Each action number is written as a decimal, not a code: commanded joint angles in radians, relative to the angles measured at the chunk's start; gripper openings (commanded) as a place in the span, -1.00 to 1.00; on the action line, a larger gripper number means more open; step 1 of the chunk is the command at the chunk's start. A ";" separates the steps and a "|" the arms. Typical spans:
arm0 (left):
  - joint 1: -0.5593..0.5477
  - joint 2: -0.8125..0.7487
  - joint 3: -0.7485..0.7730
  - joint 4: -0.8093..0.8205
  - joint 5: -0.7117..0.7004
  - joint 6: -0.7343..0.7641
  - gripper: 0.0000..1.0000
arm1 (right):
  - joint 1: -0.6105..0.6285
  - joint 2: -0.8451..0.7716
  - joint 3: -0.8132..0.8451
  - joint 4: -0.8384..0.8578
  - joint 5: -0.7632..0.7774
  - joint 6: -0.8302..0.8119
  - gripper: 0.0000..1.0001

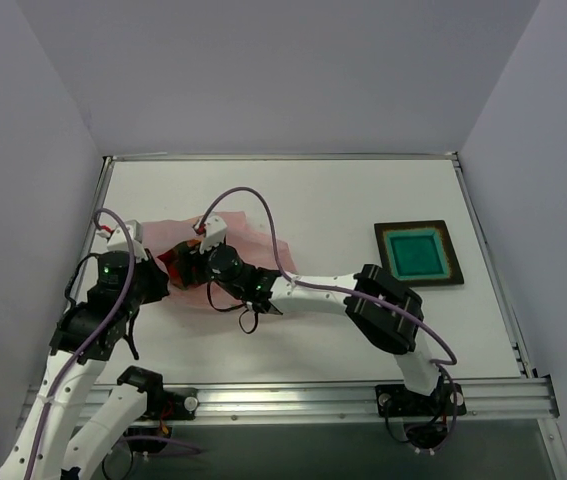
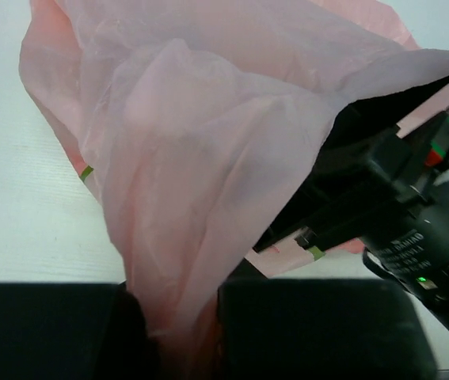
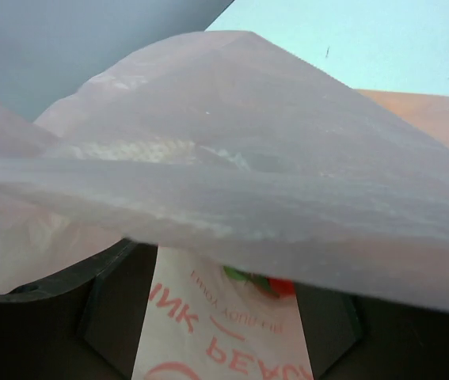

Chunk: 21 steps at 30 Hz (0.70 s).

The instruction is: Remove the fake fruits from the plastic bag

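The pink plastic bag (image 1: 248, 238) lies crumpled at the left of the table. My left gripper (image 2: 180, 324) is shut on a gathered fold of the bag (image 2: 184, 158) at its near edge. My right gripper (image 3: 224, 317) is open and reaches into the bag's mouth (image 1: 191, 262). Its dark fingers (image 3: 105, 317) stand wide apart over the bag's printed lower layer (image 3: 224, 332), and the upper layer drapes over them. Between the layers a fake fruit (image 3: 268, 283) shows as a small patch of green and red just ahead of the fingers. The other fruits are hidden.
A teal square tray with a black rim (image 1: 419, 253) sits at the right of the table. The right arm (image 1: 383, 305) stretches across the middle of the table toward the bag. White walls close in the table's back and sides.
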<state>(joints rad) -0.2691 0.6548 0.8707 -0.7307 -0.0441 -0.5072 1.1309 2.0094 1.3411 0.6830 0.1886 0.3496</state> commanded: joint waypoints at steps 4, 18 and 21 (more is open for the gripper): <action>-0.004 -0.029 0.011 0.014 0.009 0.027 -0.92 | -0.014 0.120 0.116 0.049 0.080 0.020 0.14; -0.001 -0.020 0.001 0.028 0.010 0.015 -0.94 | -0.019 0.155 0.122 0.135 0.042 0.013 -0.89; -0.001 -0.003 -0.006 0.040 0.023 0.007 -0.94 | -0.014 0.125 0.107 0.135 0.012 -0.029 -1.00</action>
<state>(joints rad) -0.2691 0.6327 0.8547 -0.7254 -0.0395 -0.5007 1.1187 2.2063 1.4502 0.7376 0.2176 0.3622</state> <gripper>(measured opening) 0.034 0.045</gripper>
